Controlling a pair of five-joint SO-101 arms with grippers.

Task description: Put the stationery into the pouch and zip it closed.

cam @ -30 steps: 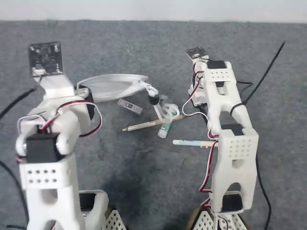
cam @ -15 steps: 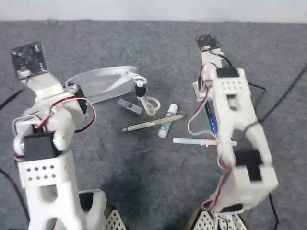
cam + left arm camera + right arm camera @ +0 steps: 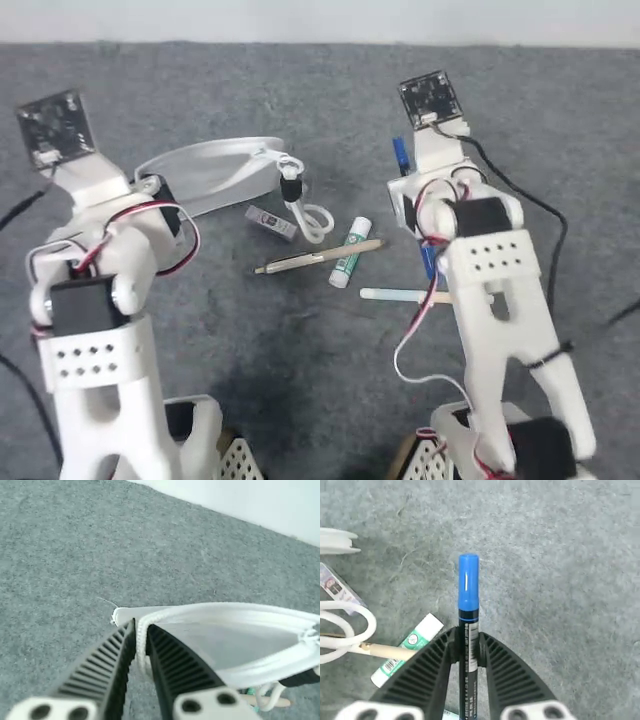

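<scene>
A white pouch [image 3: 215,172] lies open at the back left, and my left gripper [image 3: 158,192] is shut on its near end. In the left wrist view the fingers [image 3: 120,652] pinch the pouch's zipper edge [image 3: 225,630]. My right gripper [image 3: 468,642] is shut on a blue marker [image 3: 468,587], held above the grey mat with its cap [image 3: 400,155] pointing away. On the mat lie a green-and-white glue stick [image 3: 350,252], a beige pen [image 3: 318,257], a pale pen [image 3: 400,295] and a small clear-wrapped eraser [image 3: 272,222].
A white cord loop [image 3: 312,217] with a black pull [image 3: 291,186] trails from the pouch's mouth toward the loose items. Grey mat covers the whole table, with free room behind the right arm [image 3: 490,270] and in front of the pens.
The right gripper lifted the blue marker. The left arm drew the pouch slightly leftward, then held still.
</scene>
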